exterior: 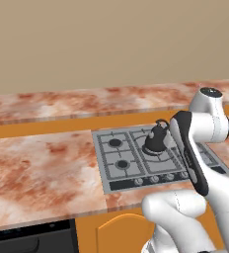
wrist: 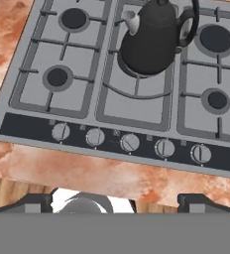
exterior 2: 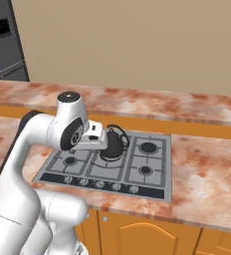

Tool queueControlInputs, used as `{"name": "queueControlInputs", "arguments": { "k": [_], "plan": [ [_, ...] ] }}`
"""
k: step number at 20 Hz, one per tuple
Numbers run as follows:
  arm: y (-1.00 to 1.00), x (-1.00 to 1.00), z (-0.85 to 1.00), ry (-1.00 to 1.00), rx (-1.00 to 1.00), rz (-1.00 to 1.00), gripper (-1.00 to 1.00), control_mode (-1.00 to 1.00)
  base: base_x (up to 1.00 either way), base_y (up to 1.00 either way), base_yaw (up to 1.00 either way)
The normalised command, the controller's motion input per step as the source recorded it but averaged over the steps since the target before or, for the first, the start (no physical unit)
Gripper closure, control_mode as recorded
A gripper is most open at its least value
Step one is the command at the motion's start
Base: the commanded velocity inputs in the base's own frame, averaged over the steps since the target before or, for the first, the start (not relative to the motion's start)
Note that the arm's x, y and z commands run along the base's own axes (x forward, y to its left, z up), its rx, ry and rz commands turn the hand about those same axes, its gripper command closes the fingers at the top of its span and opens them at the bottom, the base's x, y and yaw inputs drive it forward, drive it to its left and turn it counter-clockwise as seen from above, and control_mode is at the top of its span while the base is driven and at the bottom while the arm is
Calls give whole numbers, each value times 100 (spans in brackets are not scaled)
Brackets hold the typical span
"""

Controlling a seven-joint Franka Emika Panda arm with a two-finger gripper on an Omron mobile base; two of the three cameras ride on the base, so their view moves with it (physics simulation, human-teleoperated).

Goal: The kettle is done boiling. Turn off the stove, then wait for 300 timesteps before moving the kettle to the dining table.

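Hand view: kettle (wrist: 151, 44) upright on stove (wrist: 137, 104); spout toward upper left.

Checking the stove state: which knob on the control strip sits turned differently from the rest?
The middle knob of the five on the stove, below the kettle. Its pointer line slants diagonally; the other four stand roughly upright.

glossy black kettle (wrist: 151, 42), matt grey metal stove (wrist: 137, 106) w/ grey grates, smooth marbled worktop (exterior: 37, 173)
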Motion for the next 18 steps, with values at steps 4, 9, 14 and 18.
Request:
{"name": "queueControlInputs", "arguments": {
  "k": [4,9,14,18],
  "plan": [
    [-18,-7,-39,0,-7,5,-100,-100,0,0,0],
    [-12,-4,-39,0,-4,8,-100,-100,0,0,0],
    [-2,-1,-31,0,0,13,-100,-100,0,0,0],
    [0,0,-31,0,0,14,-100,-100,0,0,0]
  ]
}}
